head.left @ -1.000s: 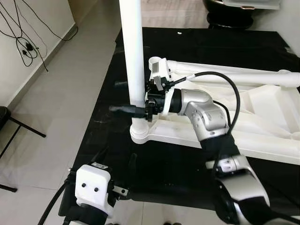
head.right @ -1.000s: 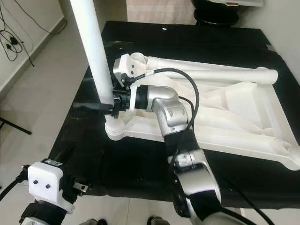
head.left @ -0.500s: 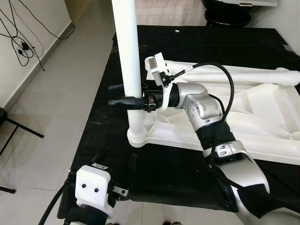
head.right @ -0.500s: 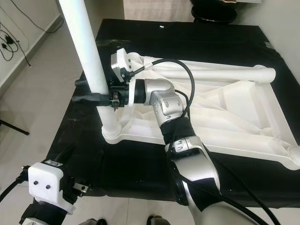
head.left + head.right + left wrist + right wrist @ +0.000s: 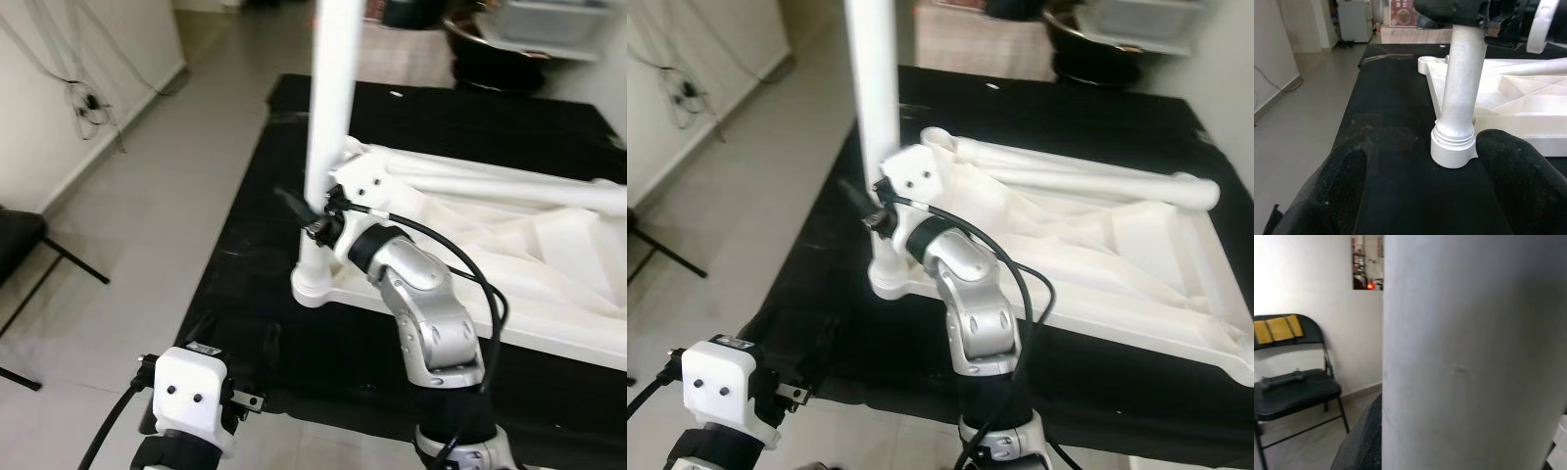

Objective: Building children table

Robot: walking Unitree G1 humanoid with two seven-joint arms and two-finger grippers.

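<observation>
You see the right hand (image 5: 306,211) clenched around the upright white leg (image 5: 328,127) seated in the near-left corner socket of the upturned tabletop (image 5: 549,245) on the black mat (image 5: 245,284); the left hand (image 5: 1420,196) is released.

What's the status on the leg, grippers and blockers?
Right gripper shut on leg, upright in tabletop corner socket. Left gripper open, low, facing the leg base. Nothing in the way.

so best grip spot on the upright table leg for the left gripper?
Probably the bare round shaft of the white leg, just above its threaded collar, coming in level from the robot's side. The right gripper holds it higher up; left gripper's fingers are open.
</observation>
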